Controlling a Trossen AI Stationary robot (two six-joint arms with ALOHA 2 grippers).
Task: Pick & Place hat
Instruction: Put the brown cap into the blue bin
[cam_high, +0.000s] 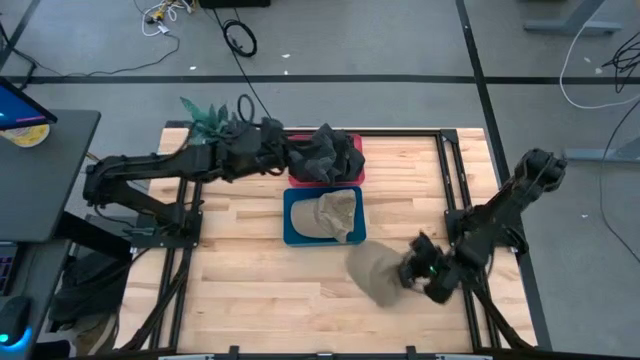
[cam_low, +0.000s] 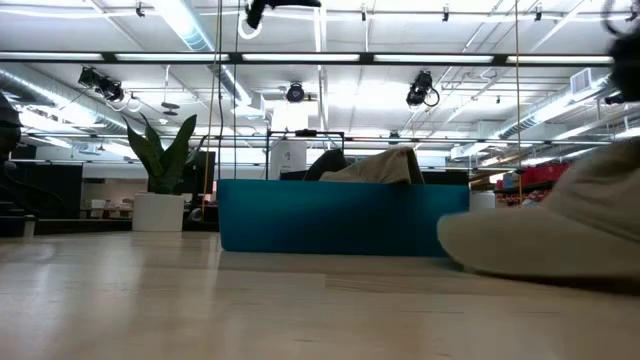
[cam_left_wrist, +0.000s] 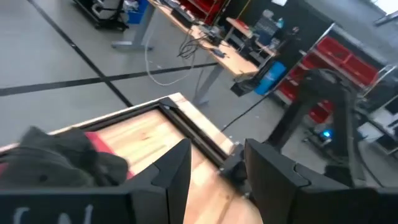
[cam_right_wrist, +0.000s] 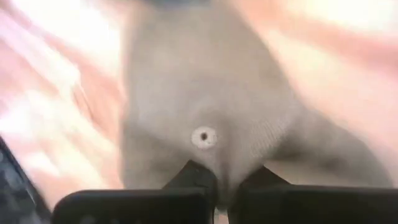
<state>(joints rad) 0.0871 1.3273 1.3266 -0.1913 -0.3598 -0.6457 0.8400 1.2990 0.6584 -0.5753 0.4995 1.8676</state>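
Observation:
A tan hat (cam_high: 373, 272) lies on the table just right of and nearer than its middle; it also fills the right of the low view (cam_low: 560, 232) and most of the right wrist view (cam_right_wrist: 205, 99). My right gripper (cam_high: 412, 270) is shut on its right side. A second beige hat (cam_high: 330, 213) rests inside a blue bin (cam_high: 292, 222), its top showing above the bin's wall (cam_low: 385, 165). Dark hats (cam_high: 325, 150) are heaped in a red bin (cam_high: 352, 175). My left gripper (cam_high: 290, 160) hovers open at the red bin's left side, touching nothing (cam_left_wrist: 217, 171). My right gripper holds the tan hat by a fold of its fabric just below a small metal eyelet (cam_right_wrist: 203, 137), pinched between the two fingers (cam_right_wrist: 193, 177). The fingers come steeply down from the table's right side. The hat's left part (cam_low: 480, 255) rests on the table; it rises toward the gripper.
The blue bin (cam_low: 340, 215) sits mid-table with the red bin right behind it, both left of the held hat. Black rails (cam_high: 452, 190) run along the table's right side. A plant (cam_high: 205, 115) stands at the far left corner. Bare wood (cam_high: 250, 290) lies near and left.

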